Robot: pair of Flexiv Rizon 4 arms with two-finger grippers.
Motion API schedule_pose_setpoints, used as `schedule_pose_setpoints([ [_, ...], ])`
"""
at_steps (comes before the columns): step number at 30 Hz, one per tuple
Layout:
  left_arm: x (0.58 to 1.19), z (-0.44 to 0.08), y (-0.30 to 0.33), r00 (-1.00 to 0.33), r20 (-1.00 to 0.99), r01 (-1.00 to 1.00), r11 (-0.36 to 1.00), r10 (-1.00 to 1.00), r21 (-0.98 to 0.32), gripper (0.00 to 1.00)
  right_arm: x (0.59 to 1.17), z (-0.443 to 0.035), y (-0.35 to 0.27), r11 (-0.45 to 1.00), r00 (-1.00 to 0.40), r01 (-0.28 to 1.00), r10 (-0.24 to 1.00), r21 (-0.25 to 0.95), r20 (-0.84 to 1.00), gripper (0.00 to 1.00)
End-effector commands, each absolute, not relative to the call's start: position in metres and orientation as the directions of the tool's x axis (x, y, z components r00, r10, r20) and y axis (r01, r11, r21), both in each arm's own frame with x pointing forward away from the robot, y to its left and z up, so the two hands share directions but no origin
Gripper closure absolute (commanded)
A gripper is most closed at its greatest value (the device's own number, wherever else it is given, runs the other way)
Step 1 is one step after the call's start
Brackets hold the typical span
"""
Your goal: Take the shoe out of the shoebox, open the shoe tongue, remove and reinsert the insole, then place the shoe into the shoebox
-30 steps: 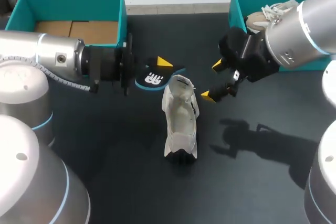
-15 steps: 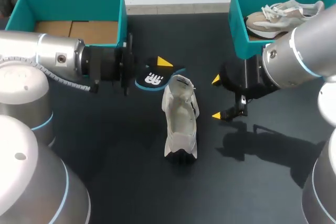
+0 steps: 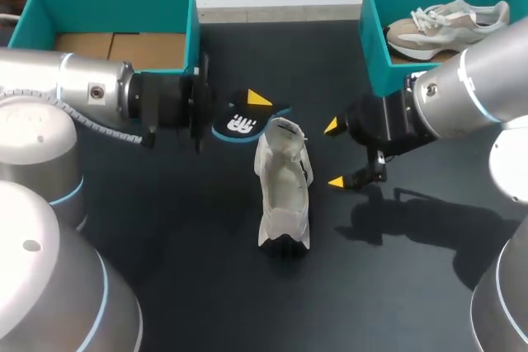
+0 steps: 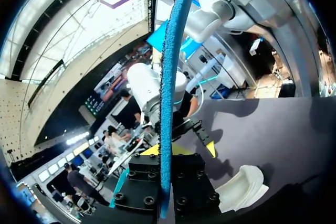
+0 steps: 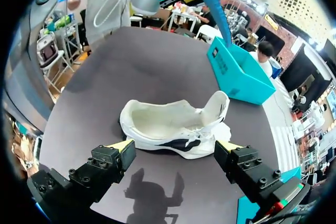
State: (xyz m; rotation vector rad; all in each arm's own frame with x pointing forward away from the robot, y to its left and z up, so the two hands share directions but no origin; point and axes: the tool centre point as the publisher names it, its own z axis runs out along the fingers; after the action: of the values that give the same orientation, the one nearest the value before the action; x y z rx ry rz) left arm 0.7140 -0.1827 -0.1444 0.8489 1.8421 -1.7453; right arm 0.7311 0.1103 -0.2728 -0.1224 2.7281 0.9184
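Black insole [image 3: 226, 122] with white logo [image 3: 241, 124] in left claw [image 4: 167, 153]

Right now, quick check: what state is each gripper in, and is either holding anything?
Left gripper: closed on the insole.
Right gripper: open, holding nothing; the white shoe lies ahead of it.

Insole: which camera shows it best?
Head view: the insole shows its dark face, clamped in the left gripper. The left wrist view shows it edge-on only; the right wrist view, a thin blue strip beyond the shoe.
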Motion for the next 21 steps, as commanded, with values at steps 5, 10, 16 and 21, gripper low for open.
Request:
schedule_pose_setpoints([
  [5,0.68,-0.16,-0.184,-0.703,-0.709,0.709,-0.018,0.054,-0.704,1.0,0.734,-0.294,0.114,0.745,-0.951,-0.225,-0.027,0.628,-0.309,0.0],
  [10,0.669,-0.173,-0.189,-0.721,-0.691,0.69,-0.036,0.054,-0.723,1.0,0.732,-0.308,0.114,0.736,-0.94,-0.256,-0.039,0.627,-0.338,0.0],
  [16,0.658,-0.195,-0.196,-0.732,-0.676,0.676,-0.035,0.086,-0.736,1.0,0.728,-0.316,0.115,0.753,-0.93,-0.269,-0.042,0.601,-0.365,0.0],
  [21,0.658,-0.203,-0.198,-0.729,-0.678,0.681,-0.005,0.095,-0.732,1.0,0.728,-0.316,0.115,0.753,-0.93,-0.269,-0.042,0.601,-0.365,0.0],
])
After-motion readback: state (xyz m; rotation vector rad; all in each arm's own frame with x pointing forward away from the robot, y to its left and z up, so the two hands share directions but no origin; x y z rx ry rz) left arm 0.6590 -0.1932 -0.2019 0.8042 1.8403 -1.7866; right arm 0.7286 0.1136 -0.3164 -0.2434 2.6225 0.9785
